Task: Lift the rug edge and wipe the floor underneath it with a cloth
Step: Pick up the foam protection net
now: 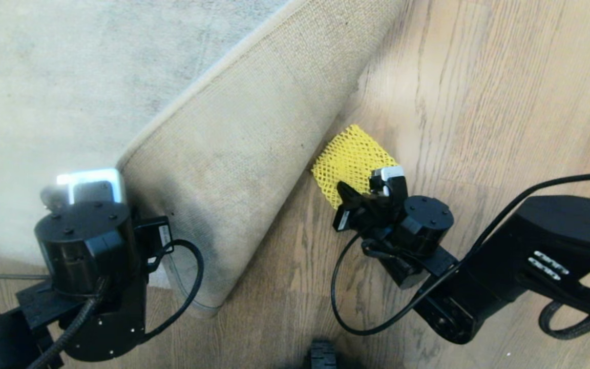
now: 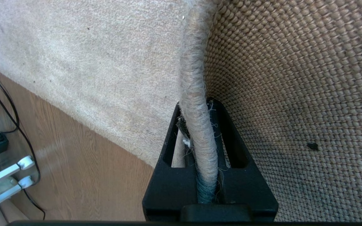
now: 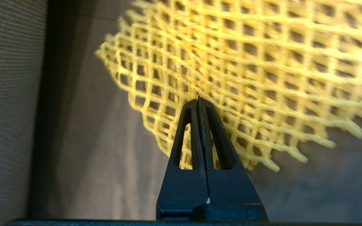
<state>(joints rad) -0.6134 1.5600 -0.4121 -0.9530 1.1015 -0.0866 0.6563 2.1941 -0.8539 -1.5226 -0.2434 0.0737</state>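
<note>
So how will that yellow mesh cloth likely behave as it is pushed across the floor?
Probably floppy: the cloth fans out limp from where the right gripper pinches it. Likely very light, being mostly open holes. Its frayed strands may snag or bunch against the rug edge beside it, rather than slide flat over the floor.
</note>
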